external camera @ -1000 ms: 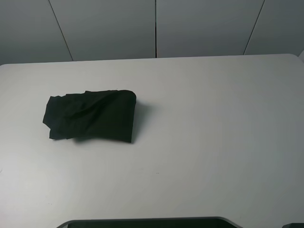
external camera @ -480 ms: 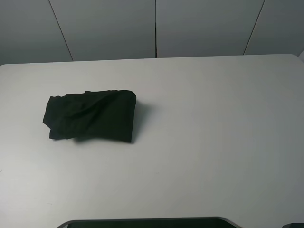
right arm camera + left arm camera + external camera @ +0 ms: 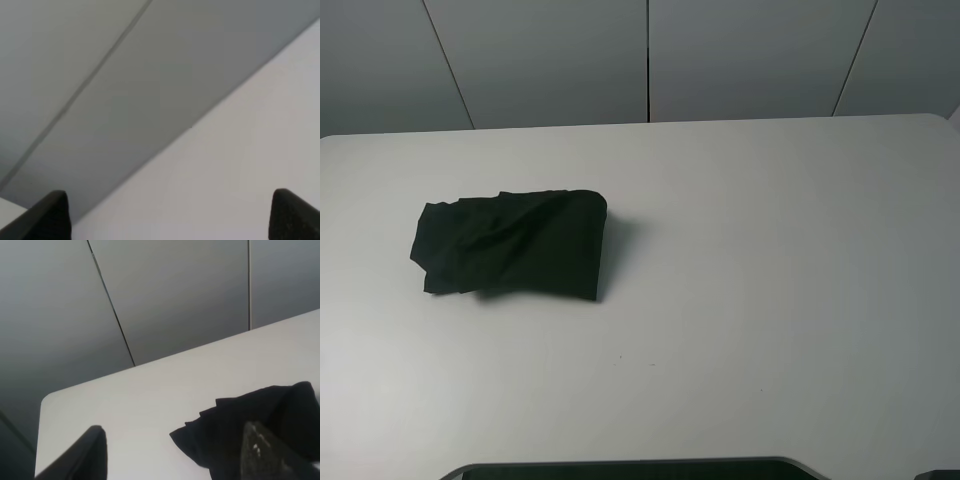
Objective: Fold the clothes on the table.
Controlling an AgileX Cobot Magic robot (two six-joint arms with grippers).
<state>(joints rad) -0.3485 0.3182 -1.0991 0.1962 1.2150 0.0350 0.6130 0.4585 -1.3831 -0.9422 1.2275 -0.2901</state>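
The clothes [image 3: 510,243] lie as a compact bundle on the table [image 3: 770,280]; both the left gripper [image 3: 172,452] and right gripper [image 3: 167,215] stand wide, empty, well back from that bundle; judged folded, so neither should disturb it

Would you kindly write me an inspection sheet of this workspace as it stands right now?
Surface: white table, matte, a few tiny specks near the front.
Job's things: black clothes lie bunched in a compact, rumpled bundle on the table's left half; no print visible.
Clutter: nothing seen.
Grippers: left claw open, empty, aimed toward the clothes; right claw open, empty, over bare table.
Cables: nothing seen.
Surroundings: grey wall panels with dark seams behind the table.
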